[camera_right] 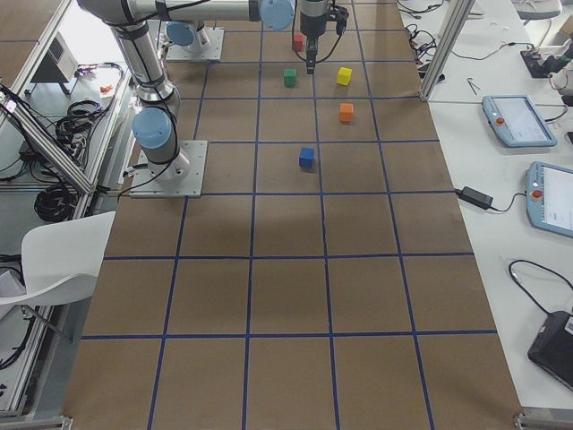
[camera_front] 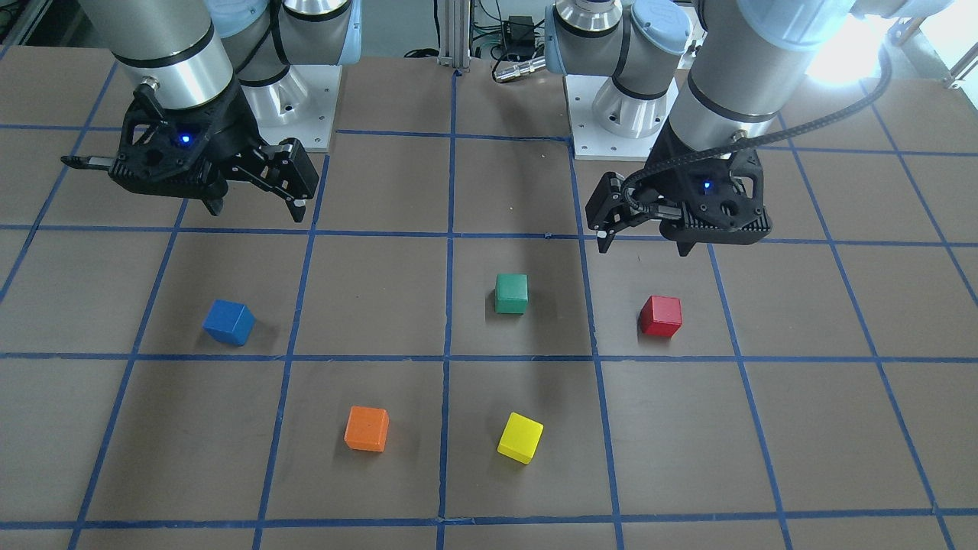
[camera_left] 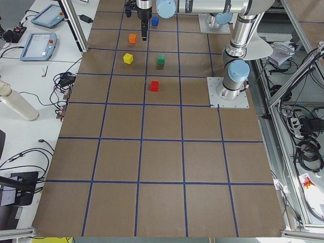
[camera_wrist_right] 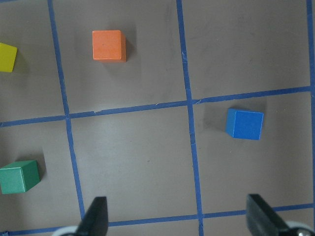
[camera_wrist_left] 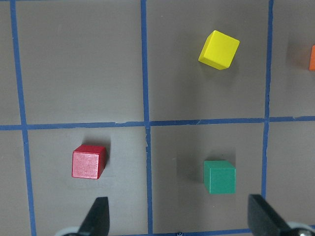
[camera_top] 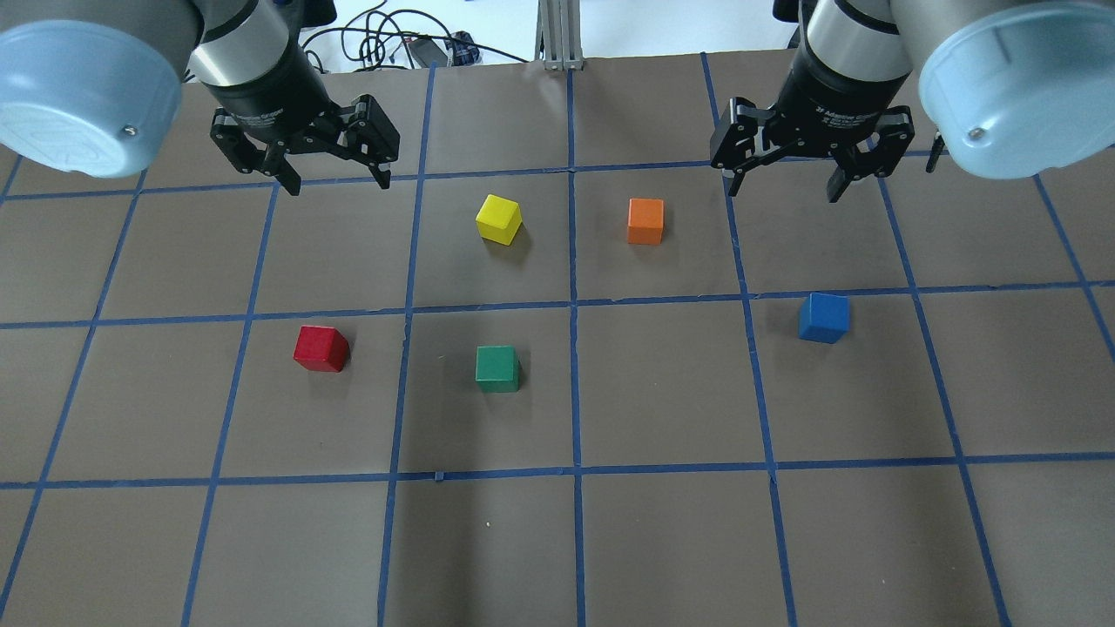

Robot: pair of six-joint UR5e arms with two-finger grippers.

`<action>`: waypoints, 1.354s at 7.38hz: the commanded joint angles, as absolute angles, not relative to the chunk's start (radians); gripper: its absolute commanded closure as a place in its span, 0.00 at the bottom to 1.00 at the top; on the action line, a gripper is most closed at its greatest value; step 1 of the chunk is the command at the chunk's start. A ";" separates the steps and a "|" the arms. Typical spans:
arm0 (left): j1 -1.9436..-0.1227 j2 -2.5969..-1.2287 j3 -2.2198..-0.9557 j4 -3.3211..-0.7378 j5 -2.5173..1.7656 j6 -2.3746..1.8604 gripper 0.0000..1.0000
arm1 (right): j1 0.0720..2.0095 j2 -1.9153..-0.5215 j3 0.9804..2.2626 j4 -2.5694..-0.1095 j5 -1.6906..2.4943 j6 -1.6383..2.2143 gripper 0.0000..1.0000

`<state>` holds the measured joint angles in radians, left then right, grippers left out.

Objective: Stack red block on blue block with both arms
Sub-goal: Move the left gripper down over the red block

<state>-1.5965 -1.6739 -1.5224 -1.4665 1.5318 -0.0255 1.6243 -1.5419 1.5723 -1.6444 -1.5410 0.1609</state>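
Note:
The red block (camera_front: pixel 661 316) sits on the brown table on my left side; it also shows in the overhead view (camera_top: pixel 320 348) and the left wrist view (camera_wrist_left: pixel 89 162). The blue block (camera_front: pixel 228 321) sits on my right side, also in the overhead view (camera_top: pixel 823 317) and the right wrist view (camera_wrist_right: pixel 244 124). My left gripper (camera_top: pixel 339 185) hangs open and empty above the table, apart from the red block. My right gripper (camera_top: pixel 783 190) hangs open and empty, apart from the blue block.
A green cube (camera_top: pixel 497 367) sits between the red and blue blocks, nearer the red one. A yellow cube (camera_top: pixel 499 219) and an orange cube (camera_top: pixel 645 220) sit further out, near the middle. Blue tape lines grid the table (camera_top: pixel 662 392).

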 commanded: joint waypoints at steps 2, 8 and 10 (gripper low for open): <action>-1.597 -1.669 -1.535 -1.453 1.536 -0.020 0.00 | 1.624 -1.543 1.572 -1.644 -1.546 0.161 0.00; -1.430 -1.687 -1.794 -1.250 1.557 0.259 0.00 | 1.623 -1.545 1.572 -1.644 -1.546 0.161 0.00; -1.402 -1.701 -1.975 -0.954 1.595 0.296 0.00 | 1.624 -1.545 1.572 -1.644 -1.546 0.161 0.00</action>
<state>-1.4231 -1.6917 -1.8653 -1.1479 1.5675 0.2653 1.6239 -1.5446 1.5723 -1.6447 -1.5467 0.1611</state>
